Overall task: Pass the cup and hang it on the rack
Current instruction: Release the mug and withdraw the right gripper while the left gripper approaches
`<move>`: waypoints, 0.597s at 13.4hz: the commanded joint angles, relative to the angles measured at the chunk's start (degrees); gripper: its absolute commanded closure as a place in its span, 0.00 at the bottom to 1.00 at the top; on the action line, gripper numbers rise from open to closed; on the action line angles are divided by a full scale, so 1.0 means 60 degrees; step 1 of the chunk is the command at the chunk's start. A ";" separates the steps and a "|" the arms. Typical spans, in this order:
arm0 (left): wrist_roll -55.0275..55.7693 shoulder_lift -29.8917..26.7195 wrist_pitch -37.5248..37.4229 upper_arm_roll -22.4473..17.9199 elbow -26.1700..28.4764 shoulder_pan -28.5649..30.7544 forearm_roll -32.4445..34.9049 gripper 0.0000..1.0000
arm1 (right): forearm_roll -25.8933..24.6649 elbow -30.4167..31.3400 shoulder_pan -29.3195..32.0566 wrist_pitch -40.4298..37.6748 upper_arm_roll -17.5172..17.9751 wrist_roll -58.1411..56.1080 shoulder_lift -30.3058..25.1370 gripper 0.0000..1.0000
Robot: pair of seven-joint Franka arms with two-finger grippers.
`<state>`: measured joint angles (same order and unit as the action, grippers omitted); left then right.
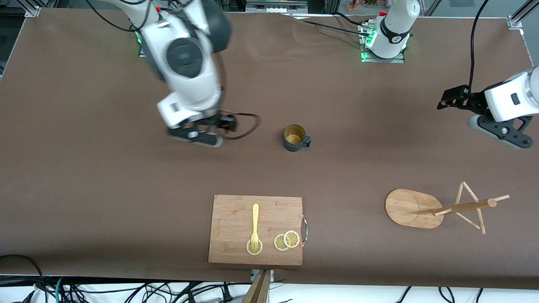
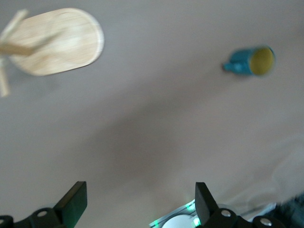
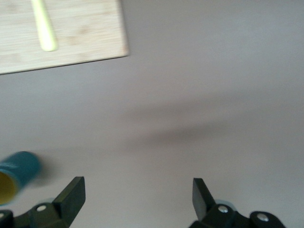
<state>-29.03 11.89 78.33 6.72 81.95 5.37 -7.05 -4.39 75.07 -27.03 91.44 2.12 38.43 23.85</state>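
Note:
The dark teal cup (image 1: 296, 137) stands upright on the brown table near its middle, handle toward the left arm's end, with nothing holding it. My right gripper (image 1: 226, 122) hovers open and empty beside it, toward the right arm's end; the cup (image 3: 16, 173) shows at the edge of the right wrist view, outside the right gripper (image 3: 137, 185). The wooden rack (image 1: 421, 208) stands nearer the front camera, toward the left arm's end. My left gripper (image 1: 451, 99) waits open and empty above the table at that end; the left gripper (image 2: 140, 190) looks out on the cup (image 2: 251, 61) and the rack (image 2: 57, 40).
A bamboo cutting board (image 1: 236, 210) lies near the front edge, with a yellow fork (image 1: 255, 221) and lemon slices (image 1: 286, 240) on it. Its corner (image 3: 85, 38) and the fork (image 3: 43, 23) show in the right wrist view. Bare table lies between cup and rack.

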 commanded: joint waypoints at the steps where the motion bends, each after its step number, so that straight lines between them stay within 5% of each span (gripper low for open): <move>1: -0.2768 -0.0224 -0.0033 -0.0022 0.0884 0.0013 -0.0755 0.00 | 0.0204 0.0291 0.0564 -0.0664 -0.1065 -0.2571 -0.0531 0.00; 3: -0.4323 -0.0209 0.0417 -0.0037 0.1747 0.0043 -0.1881 0.00 | 0.0277 0.0277 0.0623 -0.0680 -0.2427 -0.4548 -0.0707 0.00; 5: -0.5716 -0.0224 0.1281 -0.0037 0.2699 0.0072 -0.2805 0.00 | 0.0670 0.0291 0.1103 -0.0548 -0.2974 -0.6206 -0.0999 0.00; 8: -0.7998 -0.0224 0.2729 -0.0037 0.4250 0.0116 -0.4049 0.00 | 0.0936 0.0801 0.2988 -0.0622 -0.2190 -0.7950 -0.1584 0.00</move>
<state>-67.70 12.22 89.75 6.68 100.66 5.47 -26.53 -0.13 75.81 -15.72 87.81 -15.56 -3.47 18.27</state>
